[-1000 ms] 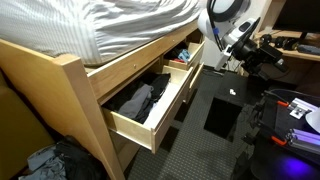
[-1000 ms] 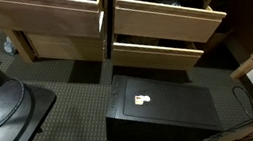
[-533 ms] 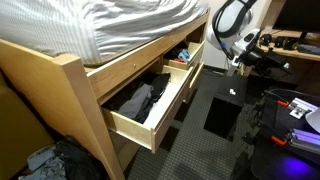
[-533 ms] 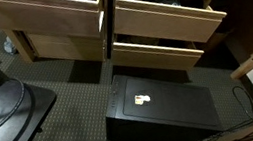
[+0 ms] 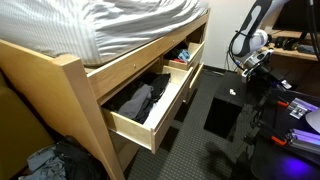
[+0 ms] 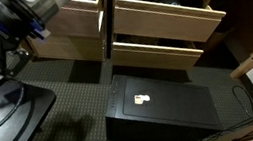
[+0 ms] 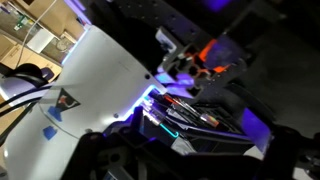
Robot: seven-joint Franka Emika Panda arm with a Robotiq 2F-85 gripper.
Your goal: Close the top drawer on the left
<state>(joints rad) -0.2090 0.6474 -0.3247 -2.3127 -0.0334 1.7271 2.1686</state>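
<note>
Wooden drawers stand open under a bed in both exterior views. The upper drawer nearest the arm (image 6: 56,18) is pulled out; it also shows with small items inside (image 5: 186,62). A second open drawer (image 5: 150,108) holds dark clothes and is the left one (image 6: 164,16). My gripper (image 5: 250,58) hangs in the air in front of the drawers, apart from them, and shows at the upper left (image 6: 6,40). Its jaws are too dark and blurred to read. The wrist view shows the robot's own body and lit electronics.
A black box (image 6: 162,106) lies on the dark floor in front of the drawers, also seen here (image 5: 222,112). The wooden bed frame post (image 5: 75,100) and striped mattress (image 5: 110,25) are above. Equipment with cables (image 5: 295,110) stands beside the robot.
The arm has swung away from the bed and lower in an exterior view. It has come into the other exterior view at the upper left. The drawers have not moved.
</note>
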